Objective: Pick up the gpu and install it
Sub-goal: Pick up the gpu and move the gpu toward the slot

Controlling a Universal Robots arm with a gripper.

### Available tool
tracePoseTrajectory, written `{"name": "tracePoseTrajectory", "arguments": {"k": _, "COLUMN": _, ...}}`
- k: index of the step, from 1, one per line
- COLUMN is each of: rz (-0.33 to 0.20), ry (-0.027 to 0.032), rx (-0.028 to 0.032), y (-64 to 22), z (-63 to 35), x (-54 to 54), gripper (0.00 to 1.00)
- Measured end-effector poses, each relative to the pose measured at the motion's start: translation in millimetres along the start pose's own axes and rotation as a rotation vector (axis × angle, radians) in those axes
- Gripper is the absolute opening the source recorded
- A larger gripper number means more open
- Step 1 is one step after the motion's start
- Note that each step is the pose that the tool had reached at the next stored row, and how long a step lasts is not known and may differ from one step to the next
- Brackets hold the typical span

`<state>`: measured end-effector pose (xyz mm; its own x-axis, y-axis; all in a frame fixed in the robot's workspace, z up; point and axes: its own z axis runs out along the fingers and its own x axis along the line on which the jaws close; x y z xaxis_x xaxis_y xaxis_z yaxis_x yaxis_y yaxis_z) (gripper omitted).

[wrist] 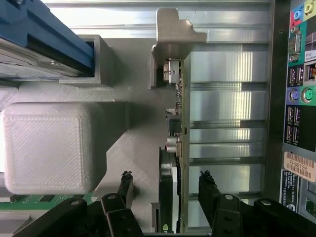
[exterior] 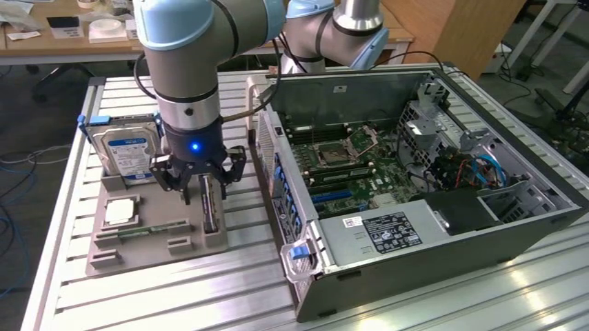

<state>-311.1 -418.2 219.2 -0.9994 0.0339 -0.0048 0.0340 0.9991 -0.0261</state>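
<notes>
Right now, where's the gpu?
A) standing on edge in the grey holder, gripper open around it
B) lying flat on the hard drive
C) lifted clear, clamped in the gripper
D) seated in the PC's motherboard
A: the gpu stands on edge in the grey holder, and the gripper is at it with jaws apart, one on each side of the card.

Looked like a robotics lab, not a production floor. An industrial robot arm hung over a bench of slotted aluminium profile. On the bench sat an opened desktop PC case and a grey 3D-printed parts holder. Behind were cluttered wooden desks, and loose cables lay on the floor.
</notes>
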Motion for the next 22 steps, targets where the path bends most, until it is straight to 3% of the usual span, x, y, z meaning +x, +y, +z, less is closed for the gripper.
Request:
{"name": "tracePoseTrajectory", "arguments": {"k": 6, "rz": 0.000, "ry": -0.0002, "rx": 0.0007, "y": 5.3, "z": 0.7, "x": 0.1, "gripper": 0.65}}
{"name": "tracePoseTrajectory", "arguments": {"k": 18, "rz": 0.000, "ry": 0.0000, "rx": 0.0009, "y": 5.5, "z": 9.7, "x": 0.2, "gripper": 0.64}}
{"name": "tracePoseTrajectory", "arguments": {"k": 19, "rz": 0.000, "ry": -0.0001, "rx": 0.0008, "y": 5.6, "z": 9.8, "x": 0.2, "gripper": 0.56}}
{"name": "tracePoseTrajectory", "arguments": {"k": 21, "rz": 0.000, "ry": -0.0001, "rx": 0.0008, "y": 5.6, "z": 9.8, "x": 0.2, "gripper": 0.55}}
{"name": "tracePoseTrajectory", "arguments": {"k": 22, "rz": 0.000, "ry": -0.0002, "rx": 0.0007, "y": 5.6, "z": 9.8, "x": 0.1, "gripper": 0.49}}
